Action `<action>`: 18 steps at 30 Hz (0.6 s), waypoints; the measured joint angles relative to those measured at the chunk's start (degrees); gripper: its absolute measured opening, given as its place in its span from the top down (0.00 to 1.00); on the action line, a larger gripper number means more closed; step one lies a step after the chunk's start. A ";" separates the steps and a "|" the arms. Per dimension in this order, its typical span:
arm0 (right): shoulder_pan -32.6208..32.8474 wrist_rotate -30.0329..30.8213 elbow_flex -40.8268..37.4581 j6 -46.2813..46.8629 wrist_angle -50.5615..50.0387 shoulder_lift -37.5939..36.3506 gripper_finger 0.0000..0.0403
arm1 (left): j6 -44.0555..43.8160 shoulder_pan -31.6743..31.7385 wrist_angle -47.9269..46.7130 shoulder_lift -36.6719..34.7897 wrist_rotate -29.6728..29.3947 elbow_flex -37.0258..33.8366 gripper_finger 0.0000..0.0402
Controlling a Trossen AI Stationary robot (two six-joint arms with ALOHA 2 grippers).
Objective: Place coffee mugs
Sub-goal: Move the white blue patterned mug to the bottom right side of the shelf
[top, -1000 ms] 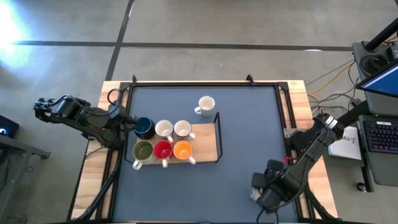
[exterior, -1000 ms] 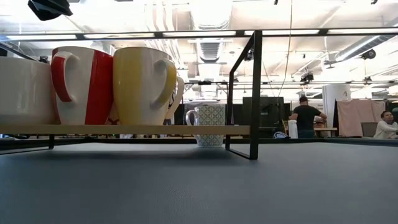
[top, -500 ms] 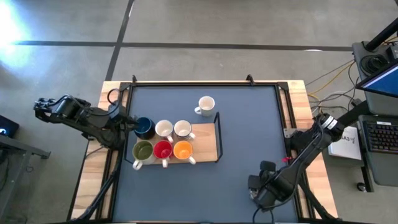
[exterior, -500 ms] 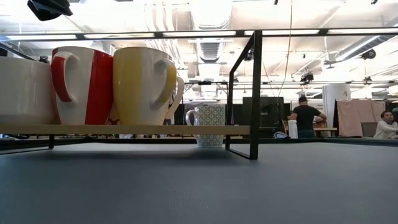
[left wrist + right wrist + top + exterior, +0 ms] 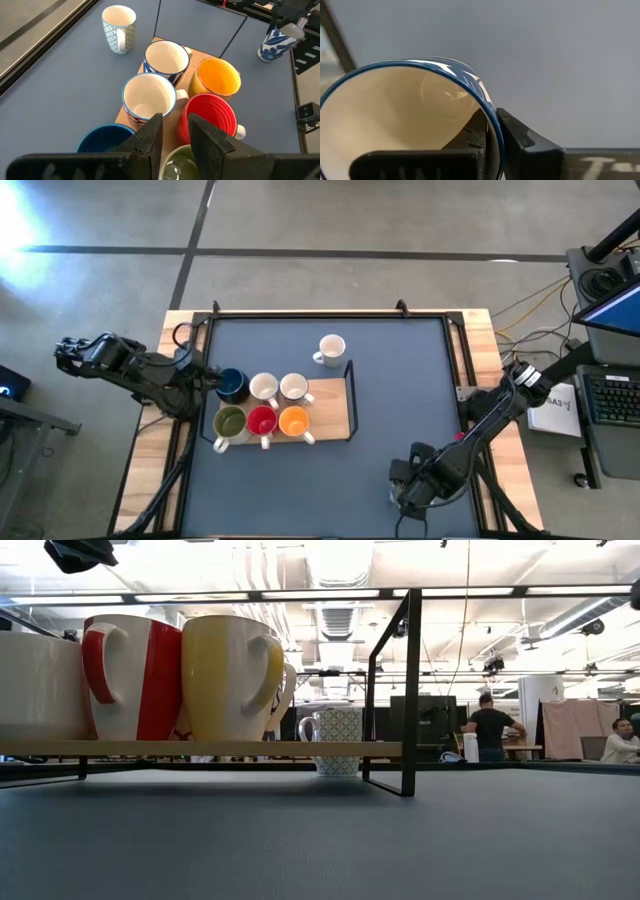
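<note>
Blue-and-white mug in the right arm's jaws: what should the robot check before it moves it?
1. Right jaws shut on the rim of the blue-and-white mug: ok.
2. Mug upright, seen from the left wrist: ok.
3. Bare wood on the tray beside the orange mug: ok.
4. Black frame stands at that tray end, facing the mug: not ok, probably lift over it.
5. Left jaws by the dark blue mug, away from the bare spot: ok.
6. Mug lifted off the table yet: cannot tell.
</note>
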 joint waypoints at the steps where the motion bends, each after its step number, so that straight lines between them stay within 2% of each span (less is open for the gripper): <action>1: -0.65 0.02 0.21 1.10 -0.32 0.00 0.96 | -0.11 0.00 0.00 0.00 0.00 0.00 0.81; 5: -3.94 -0.06 1.96 4.66 0.34 0.01 0.96 | -1.39 -0.02 -0.01 0.00 -1.26 -0.16 0.81; 11: -9.29 0.52 4.69 4.28 3.98 0.61 0.96 | -3.26 -0.02 0.05 0.11 -2.06 -0.17 0.81; 18: -13.51 2.29 10.42 5.78 4.55 5.99 0.97 | -3.63 -0.01 0.02 -0.07 -2.06 -0.20 0.81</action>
